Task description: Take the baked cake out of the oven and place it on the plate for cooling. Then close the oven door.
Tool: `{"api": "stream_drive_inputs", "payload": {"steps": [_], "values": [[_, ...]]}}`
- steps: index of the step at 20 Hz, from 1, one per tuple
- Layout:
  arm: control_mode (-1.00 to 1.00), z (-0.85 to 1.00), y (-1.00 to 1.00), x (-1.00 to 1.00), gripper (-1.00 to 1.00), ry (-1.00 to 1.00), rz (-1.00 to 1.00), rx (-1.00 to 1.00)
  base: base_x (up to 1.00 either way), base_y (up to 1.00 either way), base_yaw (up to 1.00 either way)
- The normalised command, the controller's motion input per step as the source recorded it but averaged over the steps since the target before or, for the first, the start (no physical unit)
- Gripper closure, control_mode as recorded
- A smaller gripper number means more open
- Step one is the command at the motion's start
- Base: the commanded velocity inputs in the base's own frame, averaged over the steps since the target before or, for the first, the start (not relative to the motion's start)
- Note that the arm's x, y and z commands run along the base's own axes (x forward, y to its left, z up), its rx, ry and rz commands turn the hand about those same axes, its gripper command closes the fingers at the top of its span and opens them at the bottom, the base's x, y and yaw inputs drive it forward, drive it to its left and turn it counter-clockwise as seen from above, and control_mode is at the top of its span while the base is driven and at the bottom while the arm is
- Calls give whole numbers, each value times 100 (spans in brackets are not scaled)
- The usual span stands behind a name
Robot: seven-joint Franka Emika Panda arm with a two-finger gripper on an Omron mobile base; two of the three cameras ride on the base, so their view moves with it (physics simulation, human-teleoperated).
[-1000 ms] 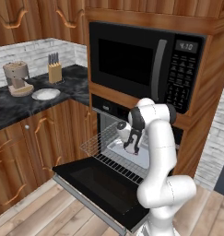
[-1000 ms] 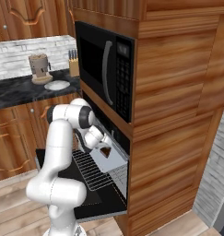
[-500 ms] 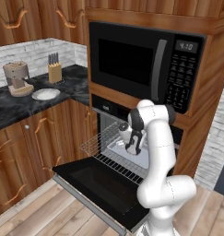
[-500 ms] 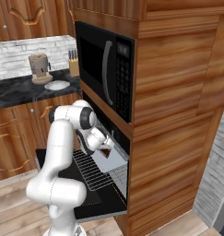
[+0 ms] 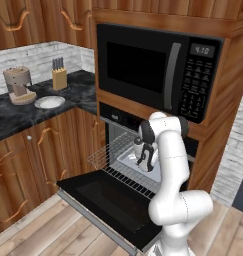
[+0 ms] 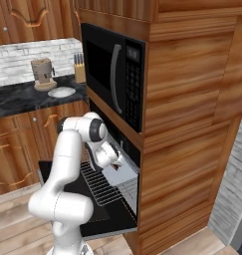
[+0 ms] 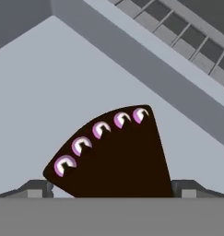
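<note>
Hand view: cake [image 7: 115,161] between open claw [image 7: 112,188] tips.

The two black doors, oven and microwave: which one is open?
The oven door, the lower one, hangs folded down flat under the robot's arm. The microwave above it stays shut.

Microwave [image 5: 158,70], coffee machine [image 5: 19,86], knife block [image 5: 58,76] on counter [image 5: 13,112]

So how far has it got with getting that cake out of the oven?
Done: the oven door hangs open. In hand: the end effector, open, sits over the baked cake on the baking tray, a fingertip on each side, not yet closed. Left: grip the cake, carry it to the plate on the counter, shut the door.
</note>
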Motion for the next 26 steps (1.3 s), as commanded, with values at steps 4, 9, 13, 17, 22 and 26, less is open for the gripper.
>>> {"api": "stream_drive_inputs", "payload": {"steps": [4,9,13,17,22,26], "values": [[-100,-32,0,14,100,-3,1,4,0,0,0],[-100,-32,24,0,100,0,4,2,0,0,0],[-100,-13,56,-15,100,-5,7,0,0,0,0],[-100,-5,59,-16,100,-6,7,0,0,0,0],[-100,1,69,-45,100,-7,6,0,0,0,0],[-100,59,62,-94,100,-7,6,1,0,0,0]]}}
